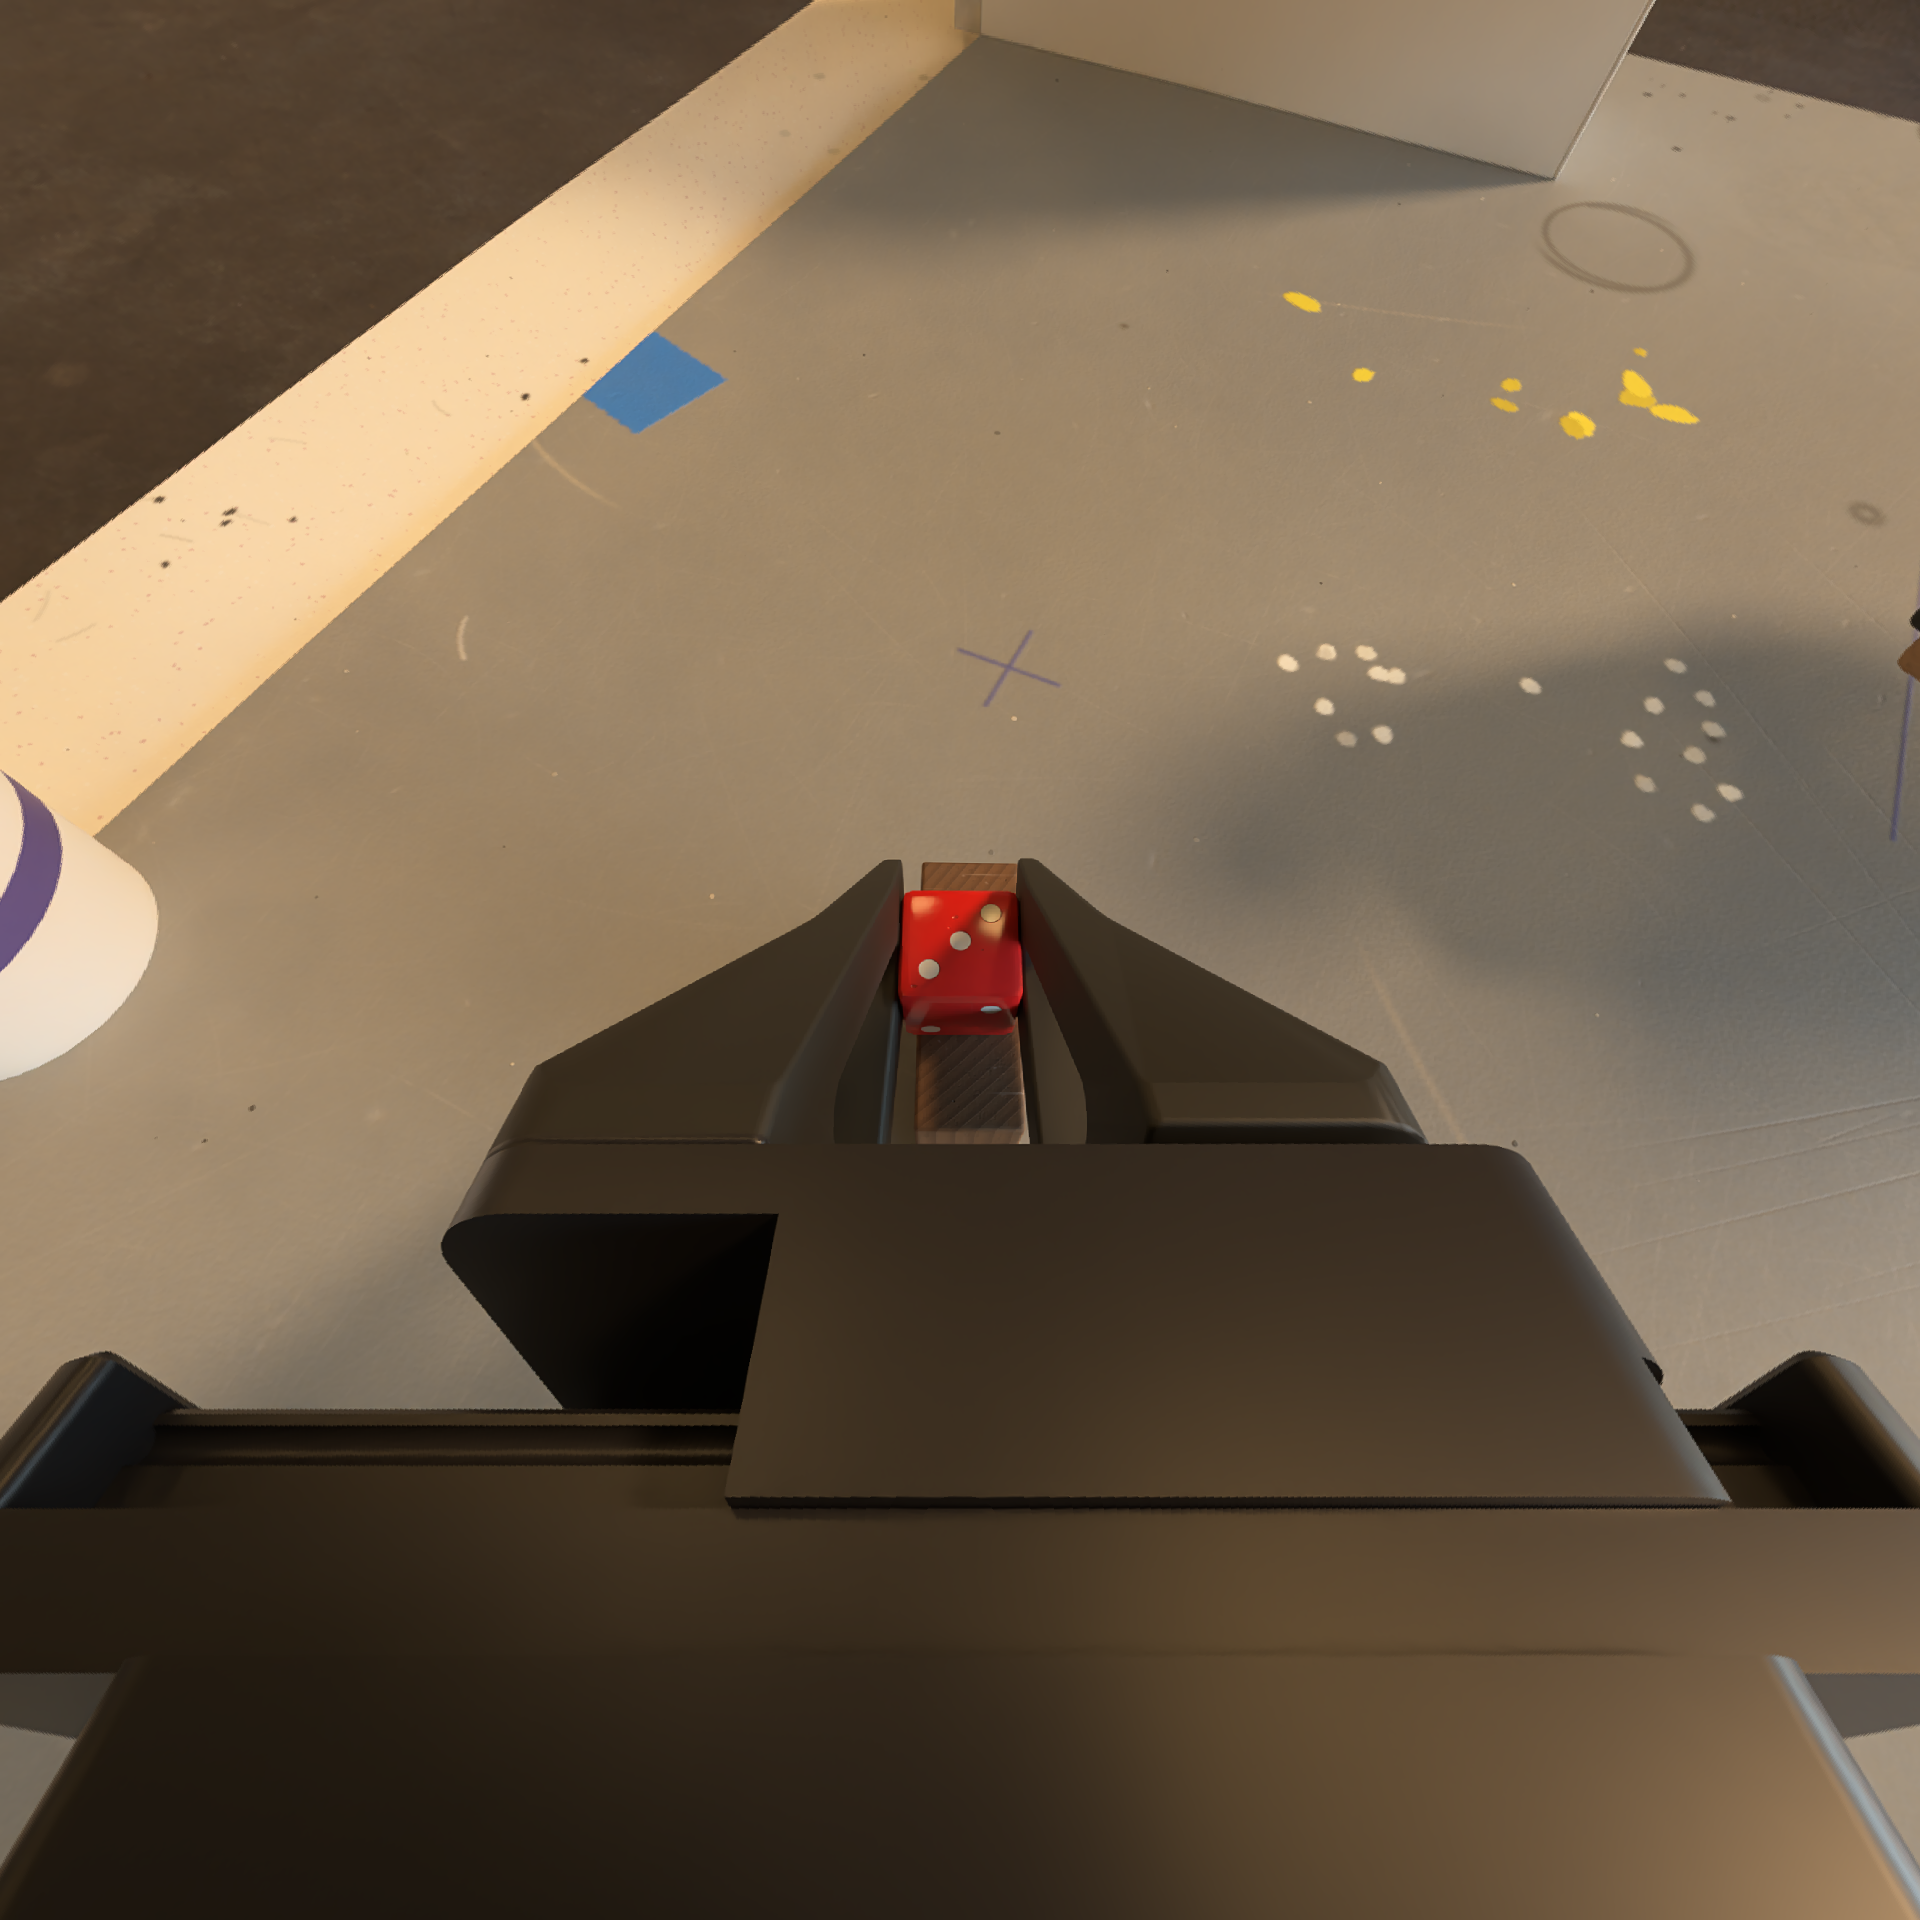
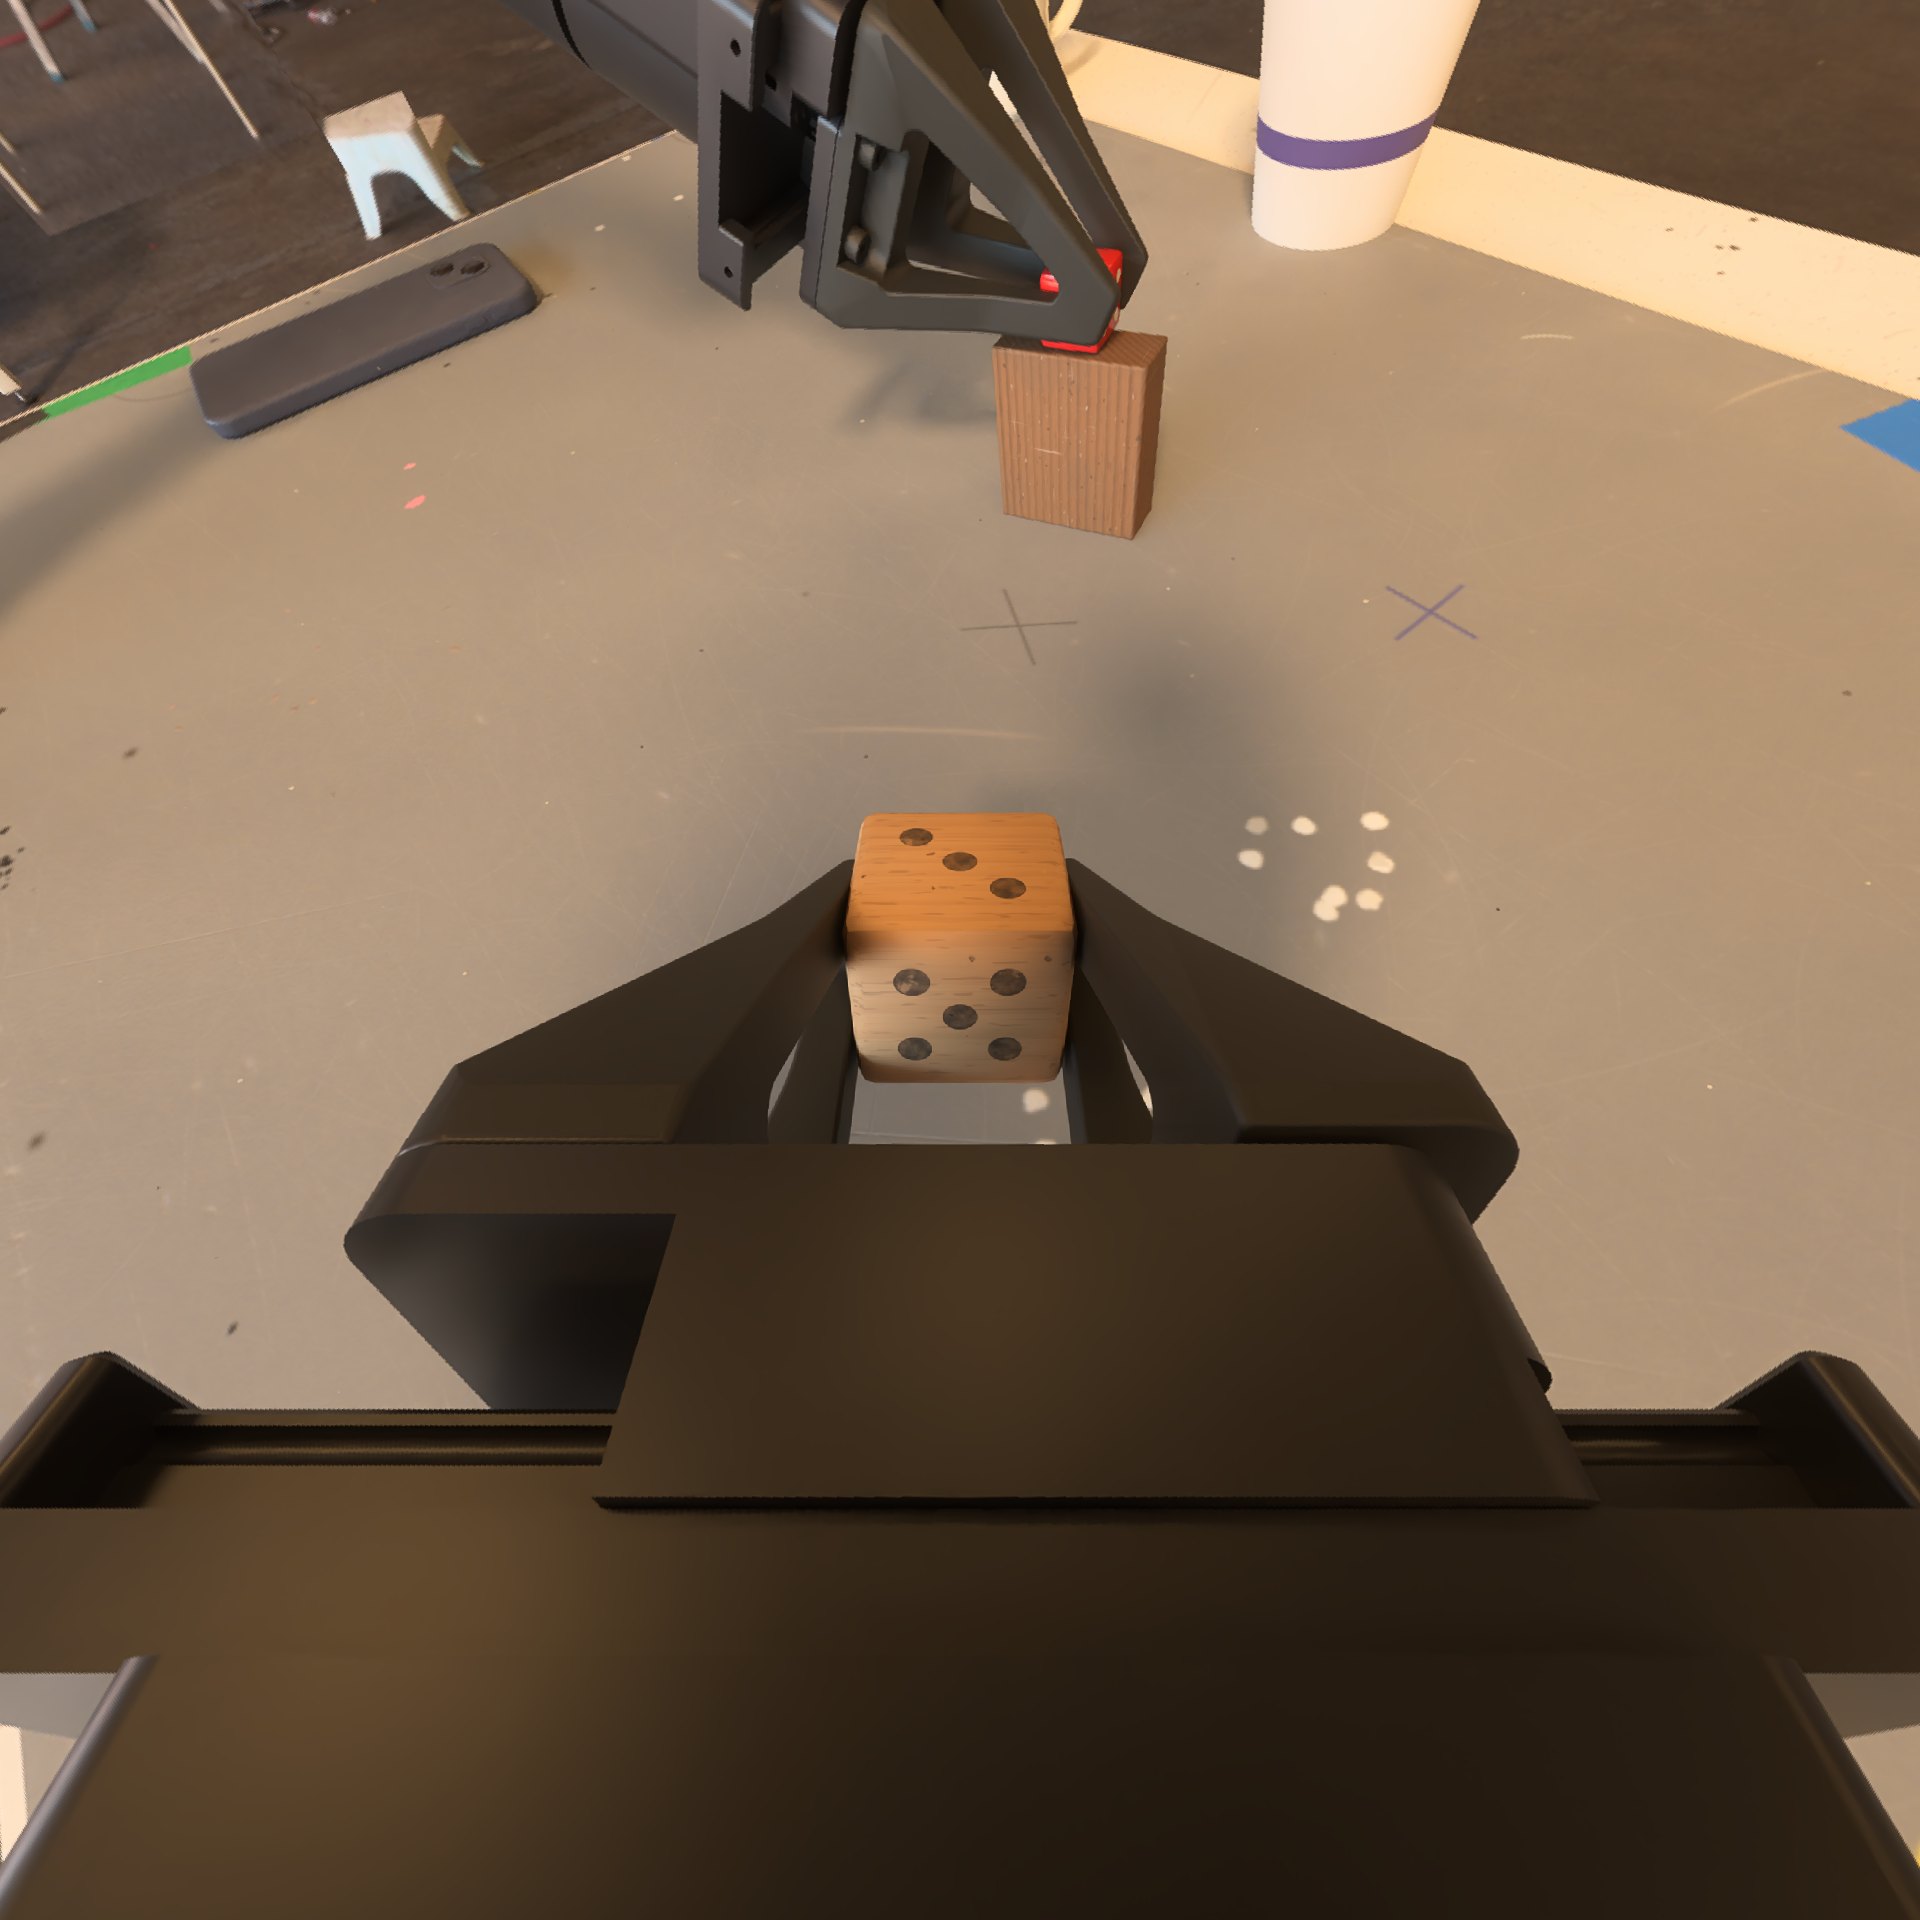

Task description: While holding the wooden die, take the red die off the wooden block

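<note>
Left claw [image 1: 960,935] clamped narrow; right claw [image 2: 958,935] clamped wider.

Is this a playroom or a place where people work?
More likely a workshop or lab bench. The grey table is scuffed and paint-spattered, with drawn crosses and blue tape as markers. A phone and a paper cup sit on it.

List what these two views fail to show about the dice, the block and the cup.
- Red die: left wrist view, side faces covered by the left claw; right wrist view shows only slivers.
- Wooden block: left wrist view, mostly hidden under die and claw.
- Wooden die: right wrist view, sides pressed by the right claw; underside unseen.
- White cup: top cut off by the frame edge.
</note>
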Available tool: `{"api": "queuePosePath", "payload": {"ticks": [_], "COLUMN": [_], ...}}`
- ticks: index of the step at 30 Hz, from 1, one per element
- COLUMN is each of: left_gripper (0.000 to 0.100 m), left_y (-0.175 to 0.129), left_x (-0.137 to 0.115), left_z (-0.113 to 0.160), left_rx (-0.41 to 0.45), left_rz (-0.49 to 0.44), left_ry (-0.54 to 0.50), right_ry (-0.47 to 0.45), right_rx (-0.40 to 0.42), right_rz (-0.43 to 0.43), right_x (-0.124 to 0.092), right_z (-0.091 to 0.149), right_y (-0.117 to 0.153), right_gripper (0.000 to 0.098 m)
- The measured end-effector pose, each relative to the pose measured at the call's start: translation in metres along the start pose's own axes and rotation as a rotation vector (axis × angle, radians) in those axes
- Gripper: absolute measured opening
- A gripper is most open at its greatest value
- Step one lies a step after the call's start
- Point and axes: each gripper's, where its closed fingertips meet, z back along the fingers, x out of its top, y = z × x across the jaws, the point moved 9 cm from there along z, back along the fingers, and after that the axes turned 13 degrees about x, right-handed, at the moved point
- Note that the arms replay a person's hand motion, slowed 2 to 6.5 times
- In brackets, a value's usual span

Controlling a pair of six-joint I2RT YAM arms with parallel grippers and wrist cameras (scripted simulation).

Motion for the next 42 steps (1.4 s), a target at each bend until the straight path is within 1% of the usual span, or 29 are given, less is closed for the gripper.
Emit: {"api": "queuePosePath", "payload": {"ticks": [14, 20, 24, 27, 31, 36, 42], "left_gripper": [0.018, 0.018, 0.018, 0.018, 0.018, 0.018, 0.018], "left_y": [-0.001, -0.003, -0.004, -0.005, -0.009, -0.013, -0.012], "left_x": [0.0, 0.003, 0.01, 0.016, 0.025, 0.034, 0.035], "left_z": [0.0, 0.002, 0.006, 0.01, 0.016, 0.019, 0.019], "left_rx": [-0.001, -0.023, -0.042, -0.045, -0.051, -0.054, -0.033], "left_rz": [-0.022, 0.013, 0.04, 0.043, 0.034, 0.014, 0.001], "left_ry": [-0.011, -0.053, -0.083, -0.093, -0.086, -0.058, -0.035], "right_ry": [-0.008, -0.01, -0.017, -0.029, -0.041, -0.034, -0.026], "right_rx": [-0.001, -0.001, -0.001, 0.005, 0.015, 0.017, 0.017], "right_rz": [-0.004, -0.007, -0.012, -0.02, -0.027, -0.029, -0.023], "right_x": [0.001, 0.001, 0.001, 0.003, 0.004, 0.002, 0.001], "right_z": [0.001, 0.002, 0.002, 0.002, 0.002, 0.001, 0.001], "right_y": [-0.001, -0.002, -0.002, -0.001, -0.001, -0.002, -0.002], "right_gripper": [0.0301, 0.0301, 0.0301, 0.0301, 0.0301, 0.0301, 0.0301]}}
